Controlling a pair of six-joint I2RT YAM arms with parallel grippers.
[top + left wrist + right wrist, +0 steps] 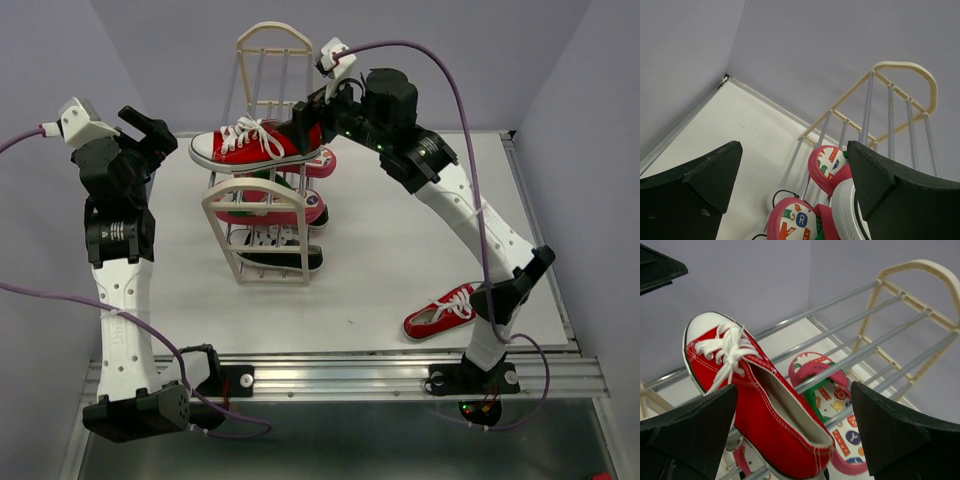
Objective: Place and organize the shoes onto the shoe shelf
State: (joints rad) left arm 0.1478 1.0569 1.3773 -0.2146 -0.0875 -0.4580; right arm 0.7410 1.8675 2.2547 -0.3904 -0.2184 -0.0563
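Now on the top tier: one red sneaker (pixel 255 145) lies across the silver rods of the shoe shelf (pixel 218 232), white toe cap towards the tabletop's left edge, heel towards the right edge.
Shoe shelf: it stands upright on the tabletop (pixel 400 230), left of the middle, with one cream arched end frame facing the near edge and the other towards the far edge.
Right gripper (pixel 315 110): it sits at the heel of the shelved red sneaker. In the right wrist view the fingers stand wide apart on either side of the shoe, gripping nothing. Whether the left one brushes the canvas cannot be told.
Left gripper (pixel 150 130): it is raised to the left of the shelf, apart from it, jaws spread wide and empty.
Second red sneaker (pixel 440 312): it lies on the tabletop close to the near edge on the right side, just beside the right arm's lower link.
Pink flip-flops (pixel 835 405): they rest on the tier under the red sneaker, printed soles showing through the rods.
Black sneakers (pixel 285 258): they are on a lower tier of the shelf, partly hidden by the near end frame.
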